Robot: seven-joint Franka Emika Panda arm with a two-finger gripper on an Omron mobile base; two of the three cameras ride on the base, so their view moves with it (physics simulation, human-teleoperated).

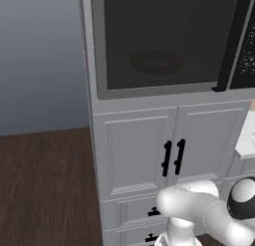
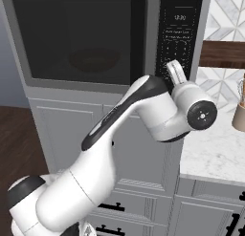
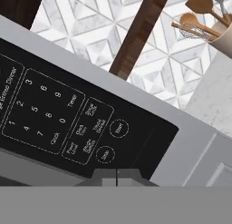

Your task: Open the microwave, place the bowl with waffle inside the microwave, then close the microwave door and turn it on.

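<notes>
The microwave [image 1: 99, 51] sits built in above grey cabinets, and its door [image 2: 76, 39] of dark glass is closed, the black bar handle [image 2: 138, 37] upright beside the control panel [image 2: 178, 34]. Through the glass the bowl with waffle [image 1: 157, 62] shows dimly on the turntable; in the right base view the bowl [image 2: 93, 59] appears too. My gripper [image 2: 172, 67] is shut with nothing held, its tips at the lower part of the panel. In the hand view the closed fingertips [image 3: 117, 175] sit just below the round buttons [image 3: 105, 154] of the control panel [image 3: 54, 114].
Grey cabinet doors with black handles [image 1: 172, 158] and drawers lie below the microwave. To the right is a marble counter [image 2: 215, 154] with a utensil holder [image 3: 222, 37] of wooden spoons, a wooden shelf [image 2: 222, 53] and a tiled wall. Dark wood floor [image 1: 45, 185] lies at the left.
</notes>
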